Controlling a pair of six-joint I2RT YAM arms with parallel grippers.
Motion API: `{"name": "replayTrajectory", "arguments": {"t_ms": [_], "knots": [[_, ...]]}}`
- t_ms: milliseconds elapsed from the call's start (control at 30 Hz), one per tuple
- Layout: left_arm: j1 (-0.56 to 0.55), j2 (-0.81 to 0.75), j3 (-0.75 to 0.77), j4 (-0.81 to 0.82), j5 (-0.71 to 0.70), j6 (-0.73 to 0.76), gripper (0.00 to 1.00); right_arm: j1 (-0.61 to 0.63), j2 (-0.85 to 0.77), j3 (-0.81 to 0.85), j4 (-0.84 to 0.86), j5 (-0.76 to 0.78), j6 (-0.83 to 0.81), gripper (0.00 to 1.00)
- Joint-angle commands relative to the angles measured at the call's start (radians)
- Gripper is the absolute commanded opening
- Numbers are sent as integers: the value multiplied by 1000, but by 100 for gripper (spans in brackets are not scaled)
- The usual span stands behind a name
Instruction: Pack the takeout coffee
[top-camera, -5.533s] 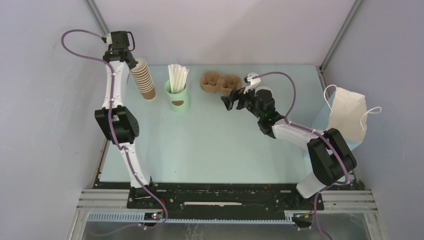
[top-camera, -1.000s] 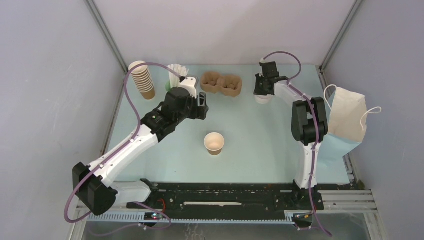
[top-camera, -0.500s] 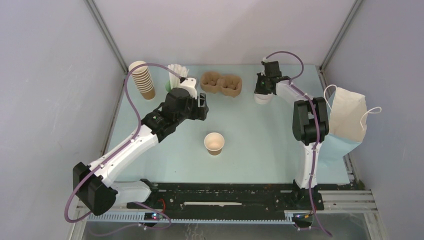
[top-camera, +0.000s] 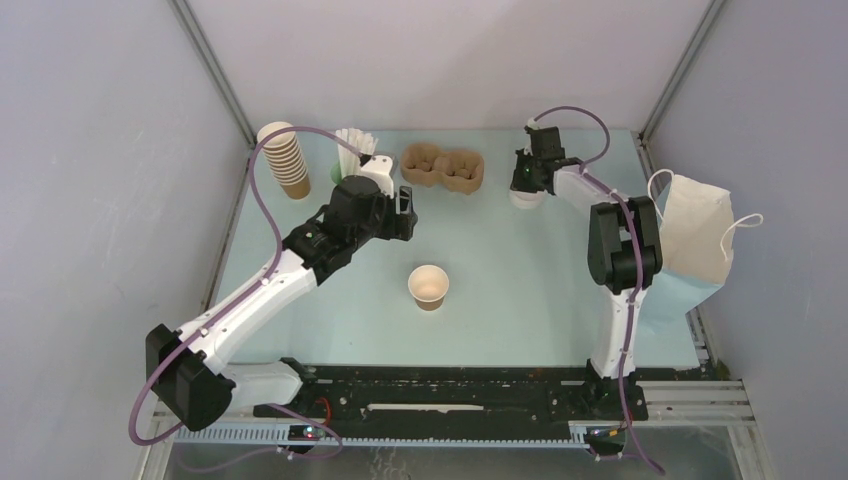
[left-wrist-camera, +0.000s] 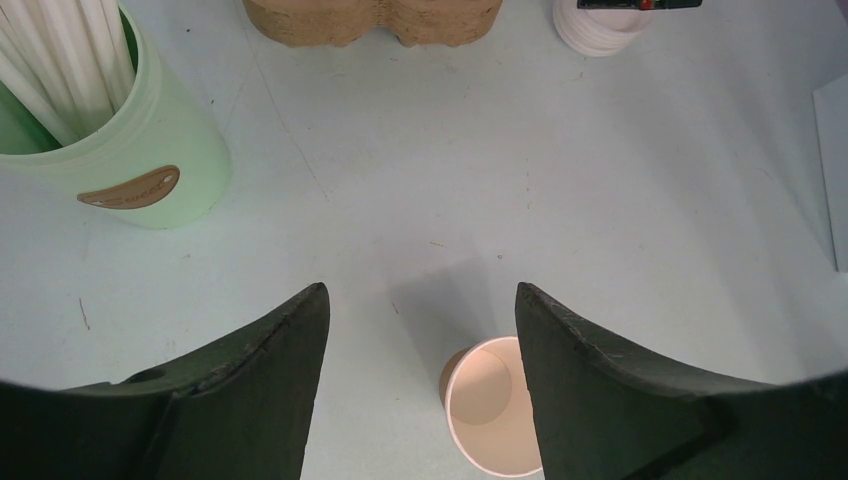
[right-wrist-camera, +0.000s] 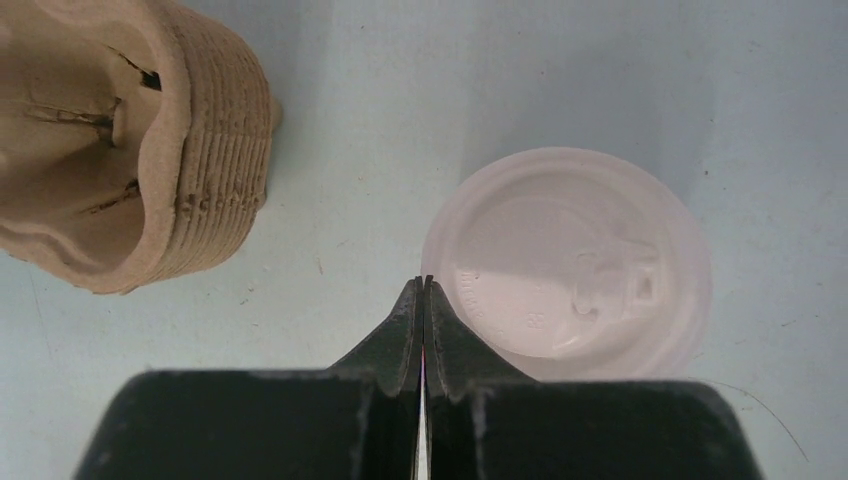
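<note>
Right fingers (right-wrist-camera: 395, 345) closed beside lid (right-wrist-camera: 560, 255), carrier (right-wrist-camera: 130, 140) near.

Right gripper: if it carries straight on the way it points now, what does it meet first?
Most likely the rim of the white lid: the shut fingers of the right gripper end right at that edge. Depth is unclear, so they might slip past onto the table beside it.
</note>
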Motion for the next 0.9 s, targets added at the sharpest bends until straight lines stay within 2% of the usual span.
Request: {"name": "replayTrajectory", "arguments": {"t_ms": [0,867], "knots": [[-1,-12,-21,32,-9,21,73,-6,-97,-24,51,25,9,0],[8,-17,-22,32,-4,21,74,-12,-179,-90,107,32,18,0]]}}
